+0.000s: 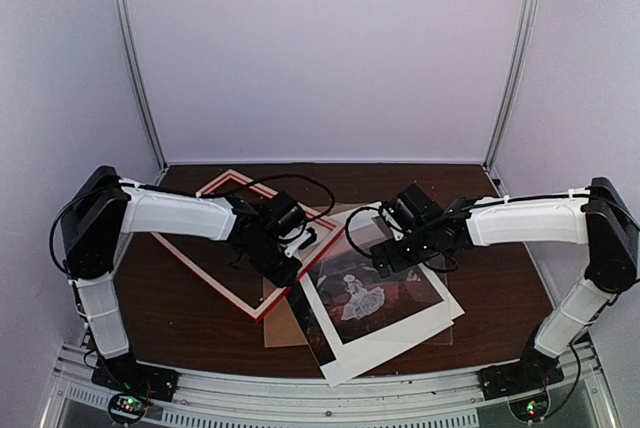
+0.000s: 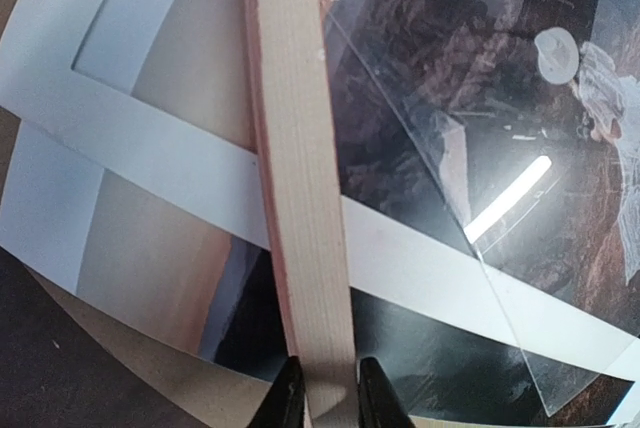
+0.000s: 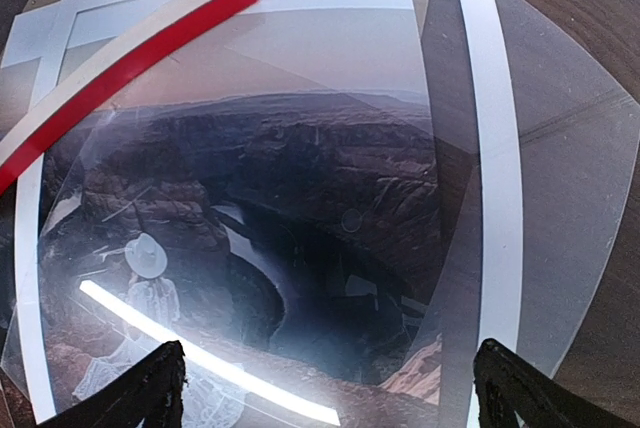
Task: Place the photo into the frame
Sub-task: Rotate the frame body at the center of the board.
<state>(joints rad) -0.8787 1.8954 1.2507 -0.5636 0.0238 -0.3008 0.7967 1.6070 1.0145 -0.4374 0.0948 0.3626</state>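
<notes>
One frame (image 2: pixel 300 198) edge in left hand (image 2: pixel 332 390) | right hand (image 3: pixel 330 378) probably above photo (image 3: pixel 300 188)

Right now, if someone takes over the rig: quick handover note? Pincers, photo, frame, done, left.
Left pincer: shut on a rail of the frame, pale back side up.
Right pincer: open, empty, hovering over the photo.
Photo: flat on the table, face up, under the clear sheet; the frame's corner overlaps it.
Done: frame gripped.
Left: the photo is not in the frame yet.
</notes>
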